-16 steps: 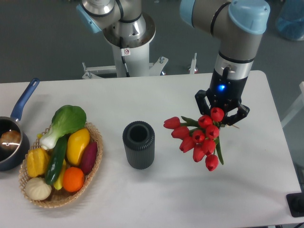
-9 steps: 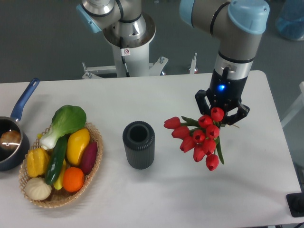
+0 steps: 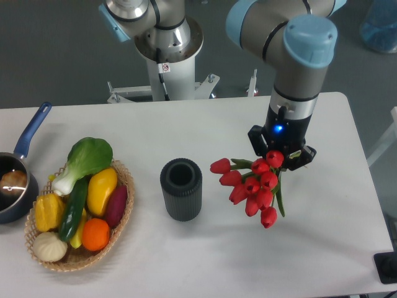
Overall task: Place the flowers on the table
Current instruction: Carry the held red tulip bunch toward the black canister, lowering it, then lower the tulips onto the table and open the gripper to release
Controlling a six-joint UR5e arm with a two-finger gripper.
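Note:
The flowers (image 3: pixel 253 184), a bunch of red tulip buds with green stems and leaves, hang over the right half of the white table (image 3: pixel 211 130). My gripper (image 3: pixel 280 156) is shut on the stems just above the buds. The buds point down and to the left, toward the dark ribbed vase (image 3: pixel 181 189) that stands upright and empty a little to their left. The lowest bud is clear of the tabletop. The stems are mostly hidden behind the buds and the black fingers.
A wicker basket (image 3: pixel 76 260) of colourful vegetables sits at the left front. A blue-handled pan (image 3: pixel 17 180) rests at the far left edge. The robot's base column (image 3: pixel 166 59) stands behind the table's back edge.
The arm has shifted slightly left and toward the front, carrying the flowers with it. The bunch now hangs a little closer to the vase.

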